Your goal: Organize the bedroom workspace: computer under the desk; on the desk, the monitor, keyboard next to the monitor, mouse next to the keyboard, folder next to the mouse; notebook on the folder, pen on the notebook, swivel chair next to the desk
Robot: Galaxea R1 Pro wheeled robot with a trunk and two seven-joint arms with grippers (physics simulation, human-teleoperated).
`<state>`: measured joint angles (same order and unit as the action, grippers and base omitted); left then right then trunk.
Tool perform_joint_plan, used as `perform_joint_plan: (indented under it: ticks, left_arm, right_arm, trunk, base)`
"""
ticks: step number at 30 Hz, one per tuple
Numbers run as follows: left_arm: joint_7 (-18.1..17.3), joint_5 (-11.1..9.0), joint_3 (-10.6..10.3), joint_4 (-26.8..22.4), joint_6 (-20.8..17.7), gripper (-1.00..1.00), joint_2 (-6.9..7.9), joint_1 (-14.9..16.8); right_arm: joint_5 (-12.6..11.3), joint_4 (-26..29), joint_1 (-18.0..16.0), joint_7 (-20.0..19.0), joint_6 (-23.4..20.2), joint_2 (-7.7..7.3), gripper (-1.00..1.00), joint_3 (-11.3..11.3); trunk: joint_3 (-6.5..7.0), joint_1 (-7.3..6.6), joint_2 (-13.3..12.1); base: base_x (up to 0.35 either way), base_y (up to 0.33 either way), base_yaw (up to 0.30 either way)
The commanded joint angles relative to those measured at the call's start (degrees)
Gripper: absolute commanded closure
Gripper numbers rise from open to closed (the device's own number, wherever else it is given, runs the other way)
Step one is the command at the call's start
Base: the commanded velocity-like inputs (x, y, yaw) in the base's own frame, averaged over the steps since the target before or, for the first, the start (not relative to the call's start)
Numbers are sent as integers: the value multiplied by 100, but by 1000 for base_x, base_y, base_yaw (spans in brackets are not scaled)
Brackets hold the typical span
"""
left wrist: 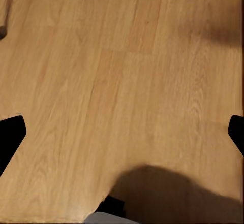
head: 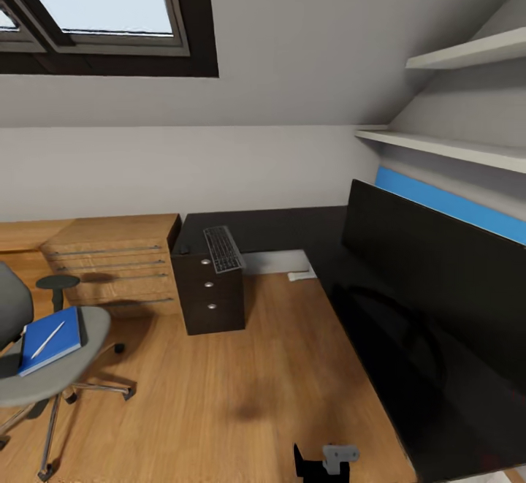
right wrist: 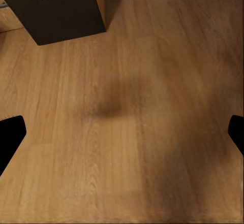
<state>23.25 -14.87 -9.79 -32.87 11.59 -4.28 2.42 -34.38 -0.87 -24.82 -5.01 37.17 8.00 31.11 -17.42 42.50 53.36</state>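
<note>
**Desk corner, with the chair's load off to the left**

The desk (head: 292,223) is the biggest thing in the head view: a glossy black L-shaped top running along the back wall and down the right side, its near end cut off by the picture's edge. On that right run stands the monitor (head: 438,271), a wide black panel seen at a slant, its near end cropped; its neck and base cannot be made out against the black top. The dark drawer unit (head: 210,300) with silver knobs stands under the desk's left end, beside light wooden drawers (head: 117,264). The swivel chair (head: 55,366), grey with a metal star base, sits at the lower left, well apart from the desk and partly cut off. On its seat lies the bright blue folder (head: 50,340), with the thin white pen (head: 48,339) slanted across it. The slim keyboard (head: 223,248) rests on the desk's left end, above the drawer unit.

Over the wooden floor (left wrist: 122,82), the left gripper (left wrist: 122,132) and right gripper (right wrist: 122,132) each have their fingertips spread wide, grasping nothing.
</note>
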Motion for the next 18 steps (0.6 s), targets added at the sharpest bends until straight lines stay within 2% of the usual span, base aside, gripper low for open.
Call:
perform_joint_plan:
  ticks: [1,18]
  left_arm:
    - [39,-60,-41,0,34,-100,6,4]
    - [40,-60,-32,9,44,-100,6,4]
  right_arm:
    - [-60,-9,-5,-52,19,-1,-100,10]
    - [-69,-8,-5,-52,27,-28,-100,-8]
  trunk:
    - [-7,-2,5]
    - [-7,-2,5]
  base:
    - [-229,-268,0]
    - [-178,-299,-11]
